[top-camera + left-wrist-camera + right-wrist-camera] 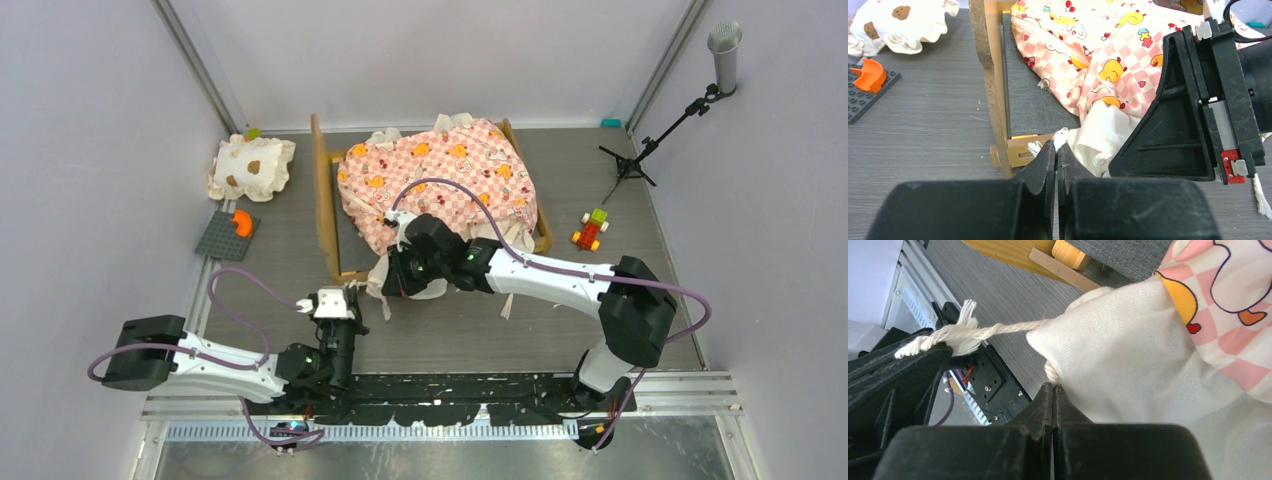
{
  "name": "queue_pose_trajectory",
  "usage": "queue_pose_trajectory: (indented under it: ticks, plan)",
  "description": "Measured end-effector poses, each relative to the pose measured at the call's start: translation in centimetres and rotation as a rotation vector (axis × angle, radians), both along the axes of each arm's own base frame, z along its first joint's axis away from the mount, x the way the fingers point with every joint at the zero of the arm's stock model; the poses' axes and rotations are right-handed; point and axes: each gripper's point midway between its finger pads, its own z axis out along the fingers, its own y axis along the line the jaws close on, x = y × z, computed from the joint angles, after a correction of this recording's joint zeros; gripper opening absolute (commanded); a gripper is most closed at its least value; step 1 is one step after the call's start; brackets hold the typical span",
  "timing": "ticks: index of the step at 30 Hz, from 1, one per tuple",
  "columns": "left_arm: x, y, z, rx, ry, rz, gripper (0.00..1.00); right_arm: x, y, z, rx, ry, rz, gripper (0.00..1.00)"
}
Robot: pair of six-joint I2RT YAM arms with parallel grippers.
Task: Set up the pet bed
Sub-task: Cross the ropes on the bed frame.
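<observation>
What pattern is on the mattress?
The mattress is pink check with yellow-orange animals; left wrist view shows best.

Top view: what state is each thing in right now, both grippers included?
pet bed: frame standing on the table, dark base bare beside the headboard
mattress: bunched and skewed, near corner pulled off the frame
tie cord: stretched between the two grippers
left gripper: shut on the tie cord
right gripper: shut on a tie cord at the mattress's cream corner
pillow: lying flat, apart from the bed

Left pincer (pixel 1056 152) and right pincer (pixel 1053 394) both closed, close together
</observation>
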Motion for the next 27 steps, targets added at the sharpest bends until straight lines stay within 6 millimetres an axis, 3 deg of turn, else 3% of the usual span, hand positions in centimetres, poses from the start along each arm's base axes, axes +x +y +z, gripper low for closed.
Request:
queue_pose_trajectory:
  ticks: [3,7,10,18,27]
  plan:
    - [-0.2,0.3,0.1,0.040,0.003,-0.005,0.00,0.1,0.0,0.0,-0.003,-0.002,-0.004,0.08]
    - [-0.3,0.5,0.0,0.086,0.003,-0.012,0.00,0.1,-0.1,-0.1,-0.007,-0.002,-0.010,0.29]
    - [-0.3,0.7,0.1,0.122,0.002,-0.015,0.00,0.1,-0.1,-0.1,-0.008,-0.001,-0.010,0.39]
    - [-0.5,0.7,0.0,0.181,-0.002,-0.027,0.00,0.3,-0.7,0.0,-0.024,-0.022,-0.023,0.43]
    - [-0.9,-2.6,0.6,0.342,-0.011,-0.038,0.00,0.7,-3.0,2.0,-0.029,-0.091,-0.085,0.52]
